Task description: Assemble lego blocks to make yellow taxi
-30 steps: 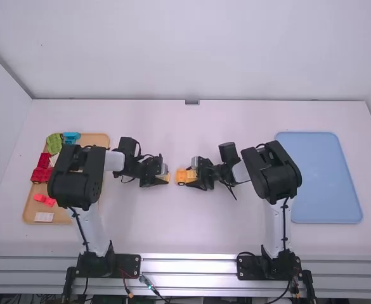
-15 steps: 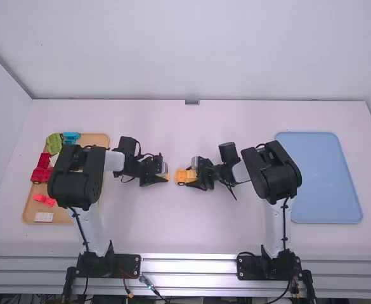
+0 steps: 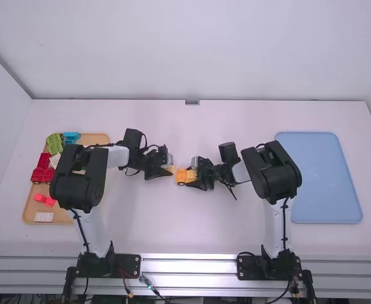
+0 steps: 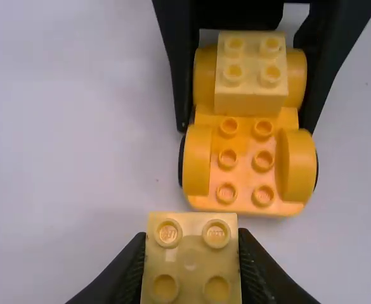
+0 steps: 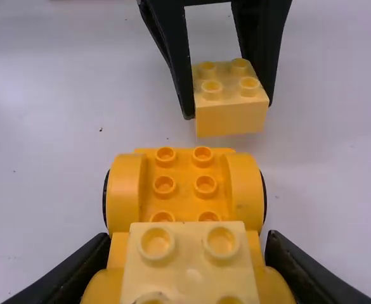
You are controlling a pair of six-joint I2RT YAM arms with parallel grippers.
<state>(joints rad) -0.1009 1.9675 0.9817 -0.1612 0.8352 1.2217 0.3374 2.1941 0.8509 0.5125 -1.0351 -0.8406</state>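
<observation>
Car base [image 3: 182, 175] on table [image 3: 191, 225], block [image 5: 188, 275] on it, second block [image 5: 231, 117] just left, loaded tray [image 3: 28, 212] farther left, other tray [image 3: 328, 177] right

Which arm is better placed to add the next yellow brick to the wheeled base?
Left, most likely: the left gripper holds a pale yellow brick just off the bare-studded end of the wheeled base, while the right gripper clamps that base and seems better suited to steadying it.

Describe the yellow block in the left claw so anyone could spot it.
Near the middle of the white table, the left gripper faces the right gripper. Between its fingers is a pale yellow four-stud block. Unlike its twin, it isn't mounted on the wheeled base.
</observation>
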